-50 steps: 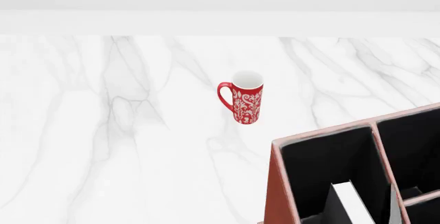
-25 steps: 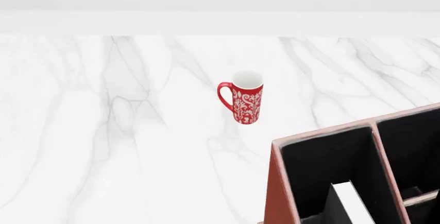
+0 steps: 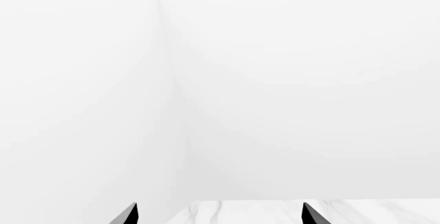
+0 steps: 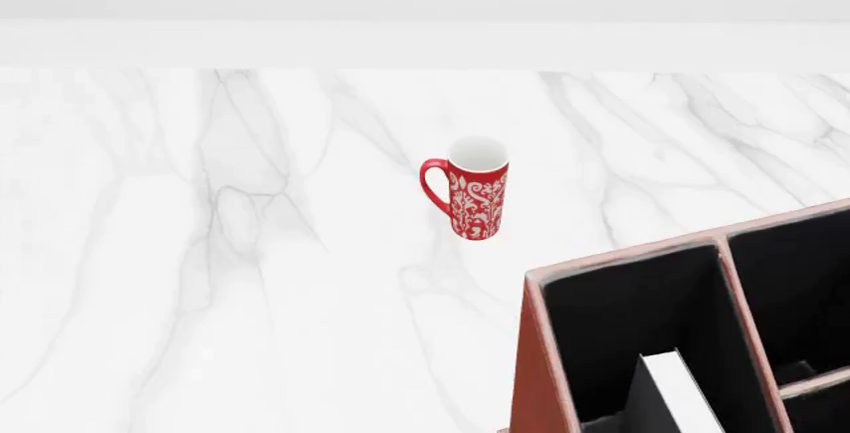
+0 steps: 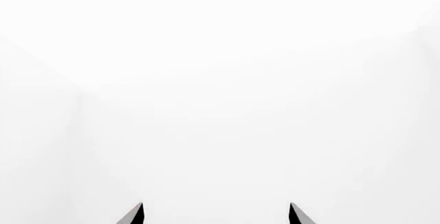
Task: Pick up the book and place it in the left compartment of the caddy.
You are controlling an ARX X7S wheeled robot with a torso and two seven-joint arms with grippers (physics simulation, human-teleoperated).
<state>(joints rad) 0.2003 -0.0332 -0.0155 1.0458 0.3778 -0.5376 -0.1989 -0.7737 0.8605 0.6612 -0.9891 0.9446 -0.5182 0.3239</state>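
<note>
The reddish-brown caddy (image 4: 542, 363) stands at the lower right of the head view, cut off by the frame edge. The book (image 4: 680, 393) stands inside its left compartment (image 4: 624, 314); I see the book's white page edges and a dark cover leaning against the black lining. Neither gripper shows in the head view. My left gripper (image 3: 220, 216) is open and empty, facing white walls above a strip of marble. My right gripper (image 5: 214, 214) is open and empty, facing plain white walls.
A red-and-white patterned mug (image 4: 471, 188) stands upright on the white marble table (image 4: 199, 254), beyond and to the left of the caddy. A white wall runs along the table's far edge. The caddy's smaller sections (image 4: 797, 284) lie right of the divider.
A thin grey sliver that showed beside the book inside the caddy one second ago is gone. The book, caddy and mug have not moved.
</note>
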